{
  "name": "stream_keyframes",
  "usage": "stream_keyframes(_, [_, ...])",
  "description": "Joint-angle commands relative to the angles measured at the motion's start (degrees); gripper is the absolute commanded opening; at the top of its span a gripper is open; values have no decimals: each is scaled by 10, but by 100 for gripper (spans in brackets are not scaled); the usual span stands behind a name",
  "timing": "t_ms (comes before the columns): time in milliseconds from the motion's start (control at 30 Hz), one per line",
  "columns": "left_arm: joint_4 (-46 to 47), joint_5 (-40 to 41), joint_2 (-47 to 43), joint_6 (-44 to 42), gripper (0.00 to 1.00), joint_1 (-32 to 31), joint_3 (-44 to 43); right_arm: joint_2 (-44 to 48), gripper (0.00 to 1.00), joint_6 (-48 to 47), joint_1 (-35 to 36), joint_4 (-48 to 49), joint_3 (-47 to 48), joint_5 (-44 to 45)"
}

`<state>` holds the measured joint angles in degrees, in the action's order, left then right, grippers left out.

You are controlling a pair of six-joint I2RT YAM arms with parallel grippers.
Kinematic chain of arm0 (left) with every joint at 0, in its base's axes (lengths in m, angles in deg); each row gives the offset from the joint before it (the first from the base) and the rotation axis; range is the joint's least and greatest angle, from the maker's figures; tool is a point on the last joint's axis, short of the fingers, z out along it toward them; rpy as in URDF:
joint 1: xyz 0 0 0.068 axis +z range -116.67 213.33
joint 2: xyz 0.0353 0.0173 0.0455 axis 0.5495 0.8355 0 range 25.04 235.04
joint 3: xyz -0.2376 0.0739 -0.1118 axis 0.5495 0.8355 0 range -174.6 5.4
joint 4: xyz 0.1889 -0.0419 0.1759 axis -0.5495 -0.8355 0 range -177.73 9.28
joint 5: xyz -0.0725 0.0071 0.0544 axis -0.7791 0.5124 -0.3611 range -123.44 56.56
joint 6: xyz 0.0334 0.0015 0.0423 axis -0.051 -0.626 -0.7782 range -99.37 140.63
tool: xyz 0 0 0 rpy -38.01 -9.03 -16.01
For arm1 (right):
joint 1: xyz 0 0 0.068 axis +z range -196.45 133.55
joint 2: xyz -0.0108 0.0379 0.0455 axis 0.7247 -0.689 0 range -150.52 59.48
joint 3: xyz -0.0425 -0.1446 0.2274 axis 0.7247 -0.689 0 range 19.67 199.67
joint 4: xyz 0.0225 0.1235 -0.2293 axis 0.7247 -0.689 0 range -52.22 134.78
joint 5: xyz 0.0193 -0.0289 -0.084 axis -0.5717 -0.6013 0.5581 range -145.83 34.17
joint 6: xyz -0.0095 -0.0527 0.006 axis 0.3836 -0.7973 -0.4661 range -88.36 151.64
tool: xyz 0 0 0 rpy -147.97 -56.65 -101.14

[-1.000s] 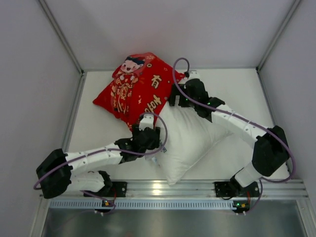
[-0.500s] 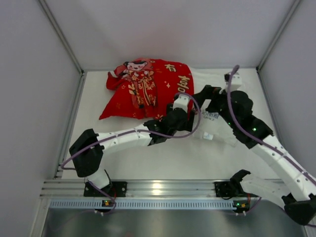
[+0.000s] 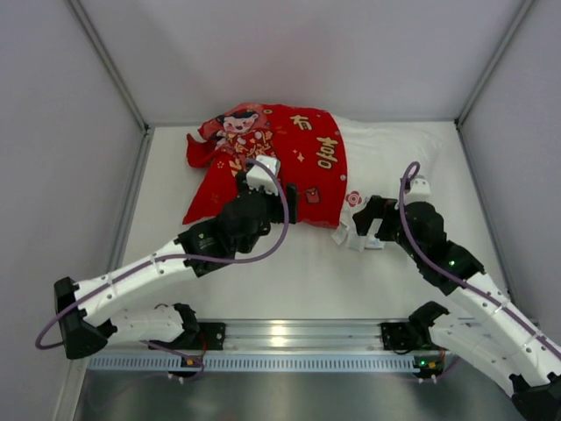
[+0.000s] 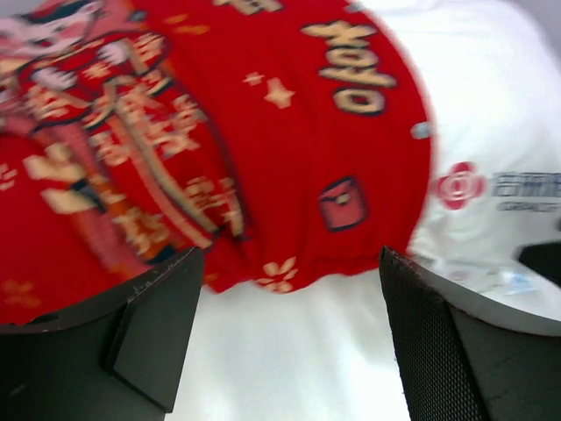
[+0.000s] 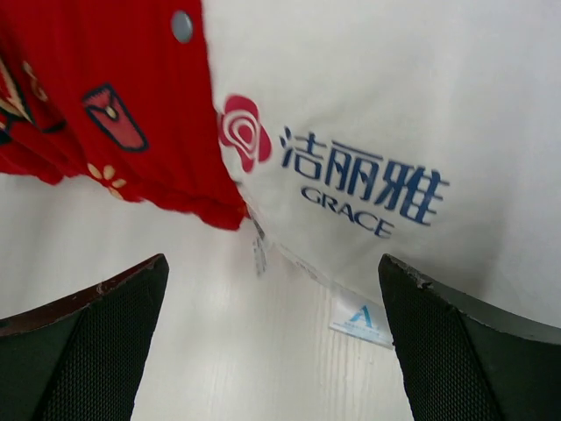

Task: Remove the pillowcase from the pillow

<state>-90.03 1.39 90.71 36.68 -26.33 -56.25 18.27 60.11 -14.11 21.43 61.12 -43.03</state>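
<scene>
The red printed pillowcase point(image 3: 263, 162) covers the left part of the white pillow point(image 3: 390, 153), which lies at the back of the table. My left gripper point(image 3: 267, 197) is open and empty, hovering at the pillowcase's near edge. In the left wrist view its gripper point(image 4: 289, 333) frames bare table below the pillowcase point(image 4: 263, 132), with the pillow point(image 4: 491, 105) at right. My right gripper point(image 3: 372, 224) is open and empty by the pillow's near corner. The right wrist view shows the gripper point(image 5: 272, 342), the pillowcase hem point(image 5: 105, 88), the pillow point(image 5: 394, 79), its logo point(image 5: 244, 132) and sewn label point(image 5: 361, 317).
White table point(image 3: 289, 281) with grey walls on three sides. A metal rail point(image 3: 289, 333) runs along the near edge by the arm bases. The pillow reaches nearly to the back right corner point(image 3: 451, 127).
The right arm has drawn back toward the near side. The left gripper rose at the pillowcase's near edge. The pillow and pillowcase now lie flatter along the back.
</scene>
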Motion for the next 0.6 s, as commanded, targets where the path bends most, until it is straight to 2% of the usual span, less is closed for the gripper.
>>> stream_keyframes(0, [-97, 62, -38, -3, 84, 35, 42, 35, 99, 23, -5, 9, -34, -6])
stream_keyframes(133, [-146, 17, -60, 41, 83, 92, 71, 46, 99, 35, -5, 25, -73, -14])
stream_keyframes(300, [-150, -75, -36, 68, 84, 180, 96, 46, 99, 39, -5, 38, -91, -12])
stream_keyframes(467, [-107, -147, 12, 79, 83, 248, 98, 46, 99, 31, -4, 40, -95, -4])
stream_keyframes(567, [-61, -165, 32, 65, 83, 251, 102, 46, 99, 27, -5, 45, -102, -2])
